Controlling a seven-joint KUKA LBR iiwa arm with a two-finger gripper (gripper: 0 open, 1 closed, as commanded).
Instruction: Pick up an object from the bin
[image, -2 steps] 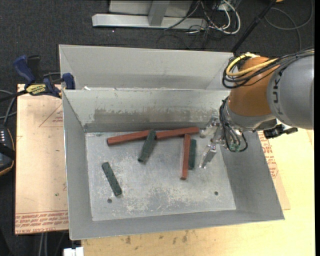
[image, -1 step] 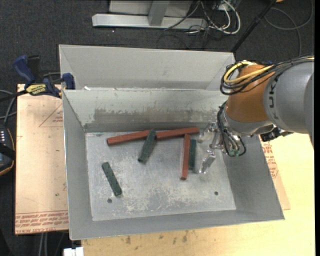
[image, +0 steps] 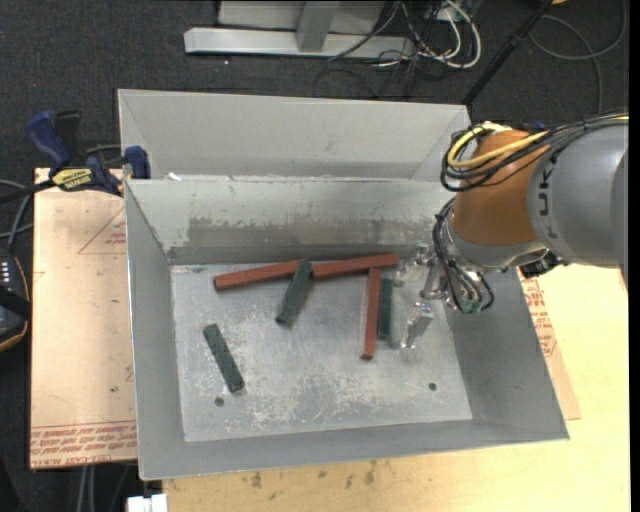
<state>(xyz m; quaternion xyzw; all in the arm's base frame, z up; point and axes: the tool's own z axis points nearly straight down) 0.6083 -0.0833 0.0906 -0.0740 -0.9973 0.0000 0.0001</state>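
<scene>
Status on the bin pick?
Gripper low at right side of bin. Nearest: dark green bar against short red-brown bar. Long red-brown bar across the back.

Five loose bars in all — two red-brown bars (image: 250, 277) (image: 370, 325), three dark green bars (image: 223, 357) (image: 295, 293) (image: 385, 315)

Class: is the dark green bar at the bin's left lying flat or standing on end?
Lying flat: the dark green bar stretches full length along the bin floor.

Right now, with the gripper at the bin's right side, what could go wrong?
The gripper sits beside a dark green bar lying against a red-brown bar; a grasp there might catch both or push one away. The bin's sloped right wall is close, so the gripper could scrape it.
</scene>
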